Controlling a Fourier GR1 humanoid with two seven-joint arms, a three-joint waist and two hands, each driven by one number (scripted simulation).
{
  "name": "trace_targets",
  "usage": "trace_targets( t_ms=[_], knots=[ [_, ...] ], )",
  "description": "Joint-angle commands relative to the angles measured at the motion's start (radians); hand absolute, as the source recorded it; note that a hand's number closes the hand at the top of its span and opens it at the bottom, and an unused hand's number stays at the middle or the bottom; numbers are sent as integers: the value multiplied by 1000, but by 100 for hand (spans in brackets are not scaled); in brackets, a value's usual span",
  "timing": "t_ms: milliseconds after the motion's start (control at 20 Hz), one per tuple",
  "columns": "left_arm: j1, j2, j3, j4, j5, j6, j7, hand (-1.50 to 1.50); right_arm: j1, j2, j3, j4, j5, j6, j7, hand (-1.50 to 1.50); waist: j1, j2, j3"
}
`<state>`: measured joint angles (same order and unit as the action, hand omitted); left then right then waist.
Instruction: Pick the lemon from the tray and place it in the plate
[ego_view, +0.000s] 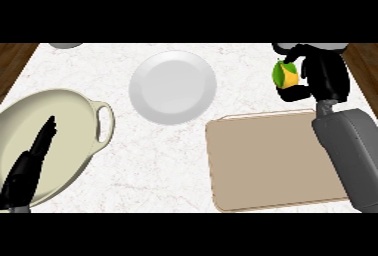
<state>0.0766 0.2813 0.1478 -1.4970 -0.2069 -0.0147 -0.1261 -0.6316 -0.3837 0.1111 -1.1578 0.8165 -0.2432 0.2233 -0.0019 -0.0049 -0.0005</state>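
Right hand (319, 70), black and at the far right of the counter, is curled round the small yellow-and-green lemon (286, 74), with fingers showing above and below the fruit (much of the lemon's right side is hidden by the palm). The lemon is off the flat tan rectangular tray (266, 160) and shows just beyond the tray's far right corner. It is well apart from the round white plate (173, 86), which lies to its left on the white marbled counter (162, 170).

The right grey forearm (351, 155) runs down the right edge of the view and covers the tray's right side. The tray lies near the plate, towards the view's lower right.

The left hand (29, 165) shows at the lower left, fingers straight and pointing away from the robot, over the large cream oval dish with a loop handle (102, 120). It holds nothing. A small grey object (66, 45) is cut off by the top edge of the view, at the far left of the counter.
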Motion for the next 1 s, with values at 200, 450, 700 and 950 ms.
trace_targets(
  t_ms=[200, 450, 700, 950],
  knots=[
    [6, -26, -5, -12, -15, 11, 1, 0, -37, 63, 48, -263, -67, 172, 32, 150, 1, 2, 0],
    [-27, 1, -6, -24, -6, -34, 37, 0, -242, 253, 89, -84, 5, 120, 141, 150, 17, 6, 0],
    [-14, -25, -10, -24, -23, -13, 13, 0, -385, 355, 38, 126, 2, 79, 146, 150, 26, 9, 0],
    [-8, -47, -28, -1, -42, -5, -14, 0, -485, 381, 11, 368, -39, 46, 113, 150, 34, 13, 0]
  ],
)
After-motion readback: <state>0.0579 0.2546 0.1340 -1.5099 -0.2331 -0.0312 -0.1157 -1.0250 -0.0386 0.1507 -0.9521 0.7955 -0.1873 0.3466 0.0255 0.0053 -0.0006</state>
